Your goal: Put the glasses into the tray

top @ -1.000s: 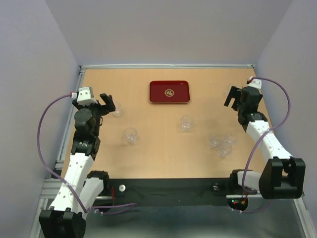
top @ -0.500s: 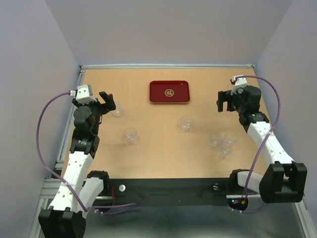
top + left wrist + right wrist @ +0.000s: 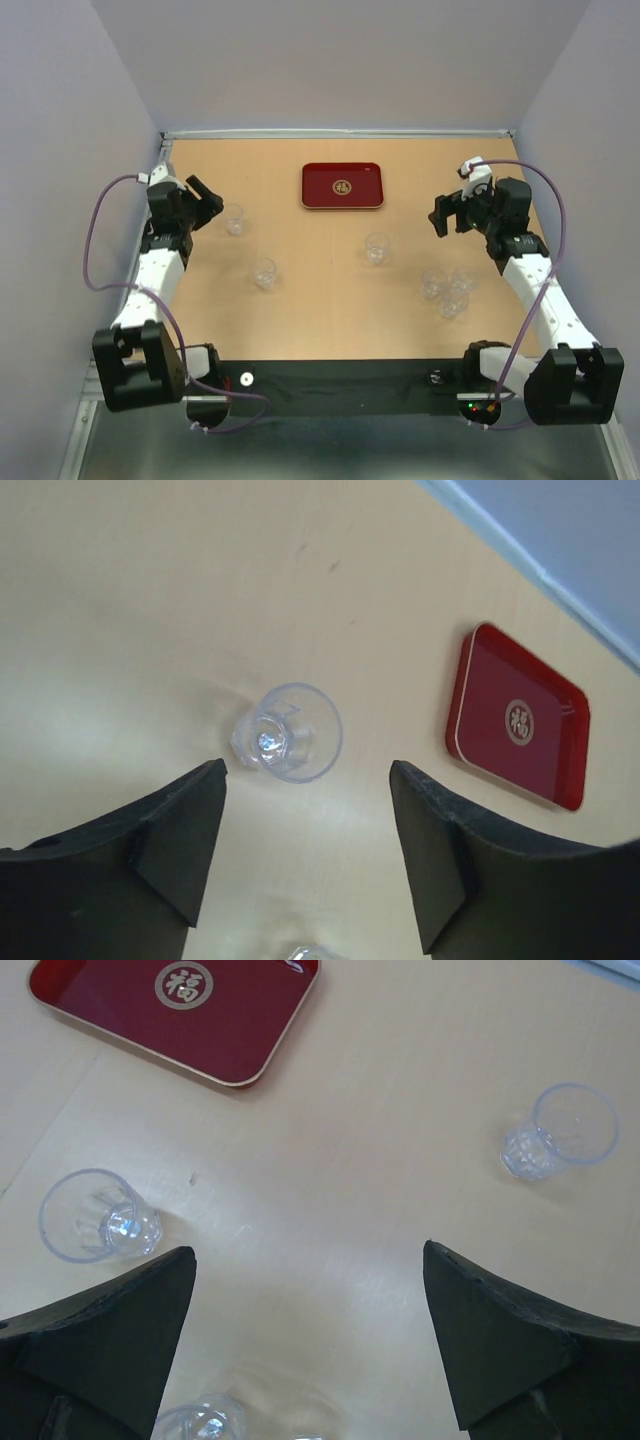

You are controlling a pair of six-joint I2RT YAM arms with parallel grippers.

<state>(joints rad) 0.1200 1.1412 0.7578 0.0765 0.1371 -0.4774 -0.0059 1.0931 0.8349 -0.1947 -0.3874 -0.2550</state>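
Where left gripper (image 3: 208,197) gapes, glass (image 3: 290,732) just ahead

In the right wrist view the top edge crops the tray (image 3: 180,1015) at 11 o'clock, and the bottom edge crops a glass (image 3: 200,1425) at 7 o'clock. The left wrist view cuts a second glass (image 3: 312,952) at 6 o'clock.

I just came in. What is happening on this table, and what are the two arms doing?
Two robot arms are to put six clear glasses into the red tray. The tray holds nothing yet; all the glasses stand on the table. The left gripper is open and lined up with the leftmost glass, not gripping it. The right gripper is open too and holds nothing.
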